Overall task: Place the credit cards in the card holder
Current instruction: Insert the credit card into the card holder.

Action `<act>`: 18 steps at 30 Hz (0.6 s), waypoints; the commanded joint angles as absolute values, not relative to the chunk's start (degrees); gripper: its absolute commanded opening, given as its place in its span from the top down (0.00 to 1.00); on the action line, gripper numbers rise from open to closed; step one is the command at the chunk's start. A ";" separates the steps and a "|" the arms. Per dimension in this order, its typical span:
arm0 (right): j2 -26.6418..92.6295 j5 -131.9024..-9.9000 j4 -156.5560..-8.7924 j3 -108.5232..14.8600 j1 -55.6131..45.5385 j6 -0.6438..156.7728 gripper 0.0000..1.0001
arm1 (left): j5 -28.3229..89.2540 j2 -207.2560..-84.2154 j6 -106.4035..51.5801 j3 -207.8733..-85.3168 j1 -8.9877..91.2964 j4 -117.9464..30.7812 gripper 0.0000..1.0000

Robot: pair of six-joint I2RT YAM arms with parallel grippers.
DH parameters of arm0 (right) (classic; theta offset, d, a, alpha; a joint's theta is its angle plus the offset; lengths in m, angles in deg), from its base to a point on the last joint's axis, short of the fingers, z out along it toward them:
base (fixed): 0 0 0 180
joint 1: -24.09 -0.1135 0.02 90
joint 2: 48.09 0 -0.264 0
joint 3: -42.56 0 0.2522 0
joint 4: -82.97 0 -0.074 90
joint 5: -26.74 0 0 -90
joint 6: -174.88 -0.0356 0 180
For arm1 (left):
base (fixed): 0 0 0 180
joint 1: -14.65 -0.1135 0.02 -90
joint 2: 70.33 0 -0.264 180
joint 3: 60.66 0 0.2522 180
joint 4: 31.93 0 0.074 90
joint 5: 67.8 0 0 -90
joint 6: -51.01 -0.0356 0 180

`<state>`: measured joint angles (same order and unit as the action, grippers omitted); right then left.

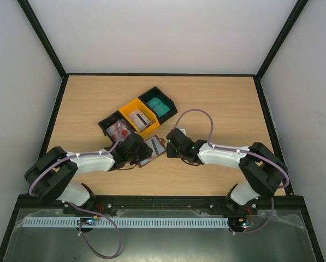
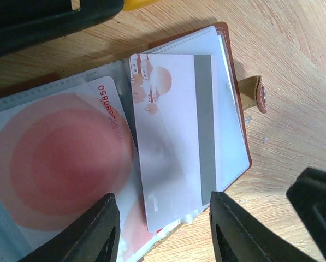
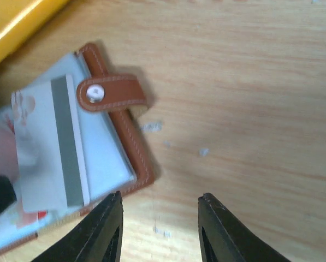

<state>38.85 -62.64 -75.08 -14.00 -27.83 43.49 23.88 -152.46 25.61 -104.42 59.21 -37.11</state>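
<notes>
Partway through, I'd say. The small brown leather-look folding card holder (image 1: 152, 152) lies open on the light wooden table (image 1: 217, 98), btw. the two grippers and just in front of the bins.

One white plastic card with a big red disc (image 2: 59, 158) sits under a clear sleeve on the left page, so that one looks done. A second white card w/ red markings and a grey stripe (image 2: 168, 142) lies a bit askew on the right page. Its near end pokes past the sleeve edge, so prob. not fully seated, though I can't tell for sure.

The left gripper (image 2: 163, 201) hovers over that near end, jaws apart, pinching nothing. The right gripper (image 3: 160, 197) is likewise spread and empty, over bare wood just beside the holder's strap side.

Plenty left to do:
- red-and-white cards (image 1: 119, 130) in a black plastic bin (image 1: 104, 124)
- grey-striped white cards (image 1: 139, 117) in the yellow plastic bin (image 1: 150, 129)
- teal cards (image 1: 160, 107) in a 2nd black bin (image 1: 147, 94)
</notes>
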 commanded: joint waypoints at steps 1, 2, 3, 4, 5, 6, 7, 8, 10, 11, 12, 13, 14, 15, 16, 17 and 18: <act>41.98 -68.41 -80.54 -14.70 -24.82 44.77 0.63 | 24.16 -154.38 26.82 -104.94 58.86 -39.57 0.54; 43.44 -68.92 -80.54 -15.53 -24.41 45.21 0.64 | 23.83 -154.70 26.88 -105.32 58.86 -40.18 0.54; 44.61 -69.40 -80.63 -16.10 -24.22 45.54 0.65 | 23.44 -154.90 26.96 -105.68 58.86 -40.83 0.55; 45.52 -69.90 -80.91 -16.41 -24.02 45.83 0.65 | 23.05 -155.00 27.07 -105.85 58.86 -41.42 0.55; 46.20 -70.65 -81.76 -16.50 -23.92 46.19 0.65 | 22.92 -155.18 27.10 -105.96 58.86 -41.88 0.55; 46.68 -71.51 -82.25 -16.53 -23.90 46.47 0.65 | 22.95 -155.31 27.10 -106.05 58.86 -41.98 0.55; 47.21 -72.31 -82.43 -16.62 -23.88 46.78 0.65 | 23.24 -155.48 27.10 -105.99 58.86 -41.86 0.54; 47.89 -73.53 -82.69 -16.70 -23.90 47.00 0.65 | 23.59 -155.70 27.10 -106.02 58.84 -41.70 0.54; 48.74 -75.19 -83.09 -16.52 -23.90 47.18 0.66 | 24.14 -156.31 27.19 -106.06 58.86 -41.29 0.55; 49.09 -75.89 -83.28 -16.40 -23.88 47.23 0.66 | 24.40 -156.60 27.15 -106.02 58.86 -41.02 0.55; 49.29 -76.42 -83.47 -16.12 -23.90 47.18 0.67 | 24.74 -156.94 27.11 -106.06 58.86 -40.69 0.55; 49.41 -76.86 -83.69 -15.85 -23.88 47.08 0.68 | 25.10 -157.25 27.10 -106.10 58.86 -40.41 0.56; 49.45 -77.15 -83.93 -15.66 -23.90 47.05 0.69 | 25.45 -157.68 27.06 -106.10 58.86 -39.83 0.57; 49.39 -77.31 -84.04 -15.44 -23.90 47.16 0.70 | 25.87 -157.96 26.95 -106.14 58.89 -39.40 0.58; 49.35 -77.40 -84.06 -15.41 -23.90 47.17 0.70 | 26.09 -158.30 26.86 -106.25 58.87 -39.21 0.58; 49.25 -77.47 -83.93 -15.41 -23.90 47.27 0.71 | 26.22 -158.64 26.72 -106.44 58.88 -39.06 0.59; 49.16 -77.50 -83.90 -15.41 -23.90 47.38 0.72 | 26.35 -158.88 26.63 -106.49 58.87 -38.72 0.60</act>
